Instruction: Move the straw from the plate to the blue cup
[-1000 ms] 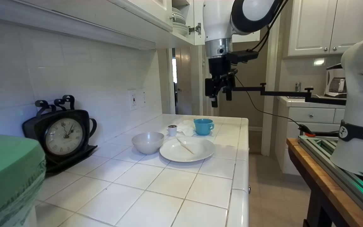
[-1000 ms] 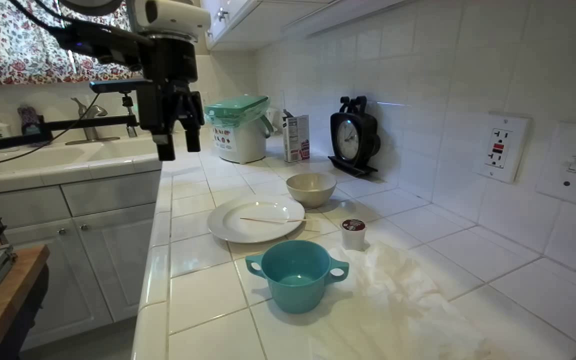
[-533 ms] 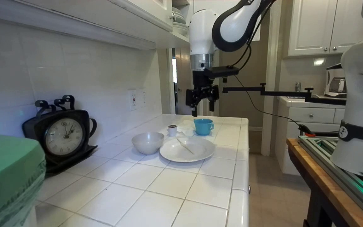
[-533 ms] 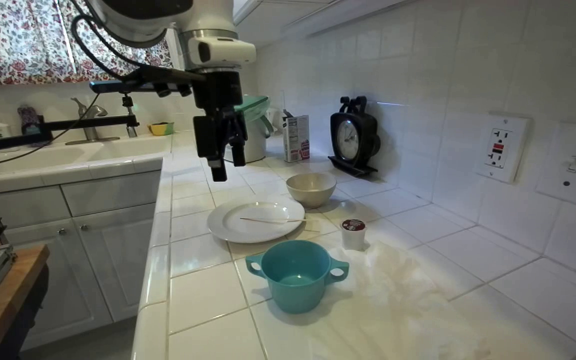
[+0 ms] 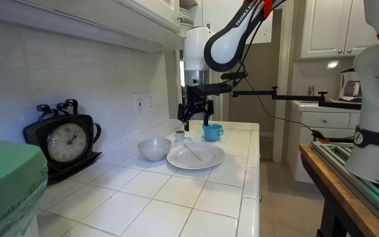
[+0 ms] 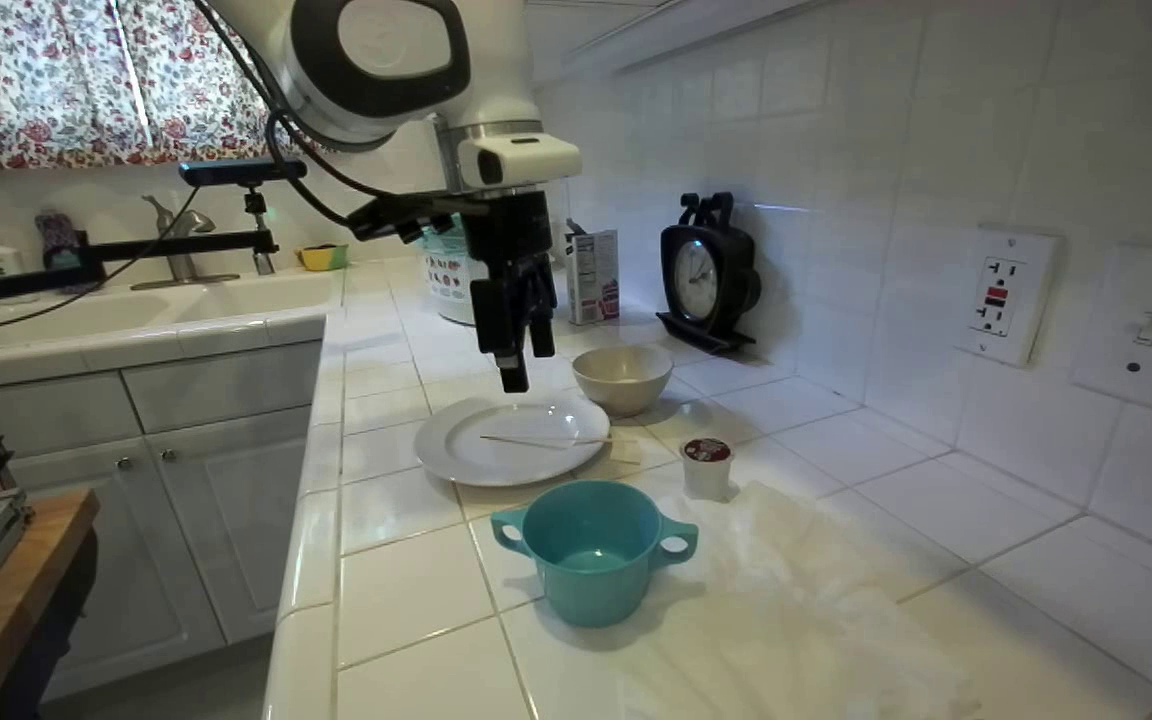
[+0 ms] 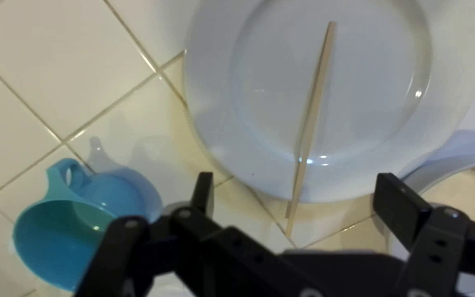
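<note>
The straw (image 7: 315,103) is a thin, pale tan stick lying across the white plate (image 7: 221,82), one end past the rim over the tiles. It shows in both exterior views (image 5: 193,152) (image 6: 546,441), on the plate (image 5: 211,154) (image 6: 451,455). The turquoise-blue cup (image 7: 56,243) has two handles and stands apart from the plate, also in the exterior views (image 5: 212,133) (image 6: 596,592). My gripper (image 7: 295,183) is open and empty, its fingers wide to either side of the straw's overhanging end. In both exterior views it (image 5: 196,126) (image 6: 528,370) hangs above the counter, fingers down, touching nothing.
A pale bowl (image 6: 623,380) stands against the plate's wall side. A small whitish cup (image 6: 707,475) and crumpled translucent sheet (image 6: 816,610) lie near the blue cup. A black clock (image 5: 67,141) and green-lidded bin (image 5: 8,174) stand along the counter; a cabinet (image 5: 137,13) hangs above.
My gripper has come down and moved over the counter toward the plate and the wall. It stays open. The straw, plate and cup have not moved.
</note>
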`<action>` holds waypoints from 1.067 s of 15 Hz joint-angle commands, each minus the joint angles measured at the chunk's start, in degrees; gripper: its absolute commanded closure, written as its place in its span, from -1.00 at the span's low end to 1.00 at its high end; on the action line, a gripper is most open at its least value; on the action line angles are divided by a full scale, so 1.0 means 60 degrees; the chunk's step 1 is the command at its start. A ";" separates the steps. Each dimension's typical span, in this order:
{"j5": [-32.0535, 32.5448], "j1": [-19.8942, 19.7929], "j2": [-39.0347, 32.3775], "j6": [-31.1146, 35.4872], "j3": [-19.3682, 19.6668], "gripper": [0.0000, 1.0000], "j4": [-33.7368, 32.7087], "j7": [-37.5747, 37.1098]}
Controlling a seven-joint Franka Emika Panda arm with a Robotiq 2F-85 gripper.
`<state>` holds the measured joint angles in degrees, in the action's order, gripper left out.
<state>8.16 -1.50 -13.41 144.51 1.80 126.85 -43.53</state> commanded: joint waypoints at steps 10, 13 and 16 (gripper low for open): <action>0.0017 0.0631 -0.0636 0.0268 0.0746 -1.00 -0.0499 -0.0178; 0.0049 0.0683 -0.0877 0.0166 0.0840 -1.00 -0.0753 -0.0338; -0.0116 0.0654 -0.1069 0.0364 0.0832 -1.00 -0.0857 -0.0287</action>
<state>8.75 1.56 -18.09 146.26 5.97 123.51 -45.08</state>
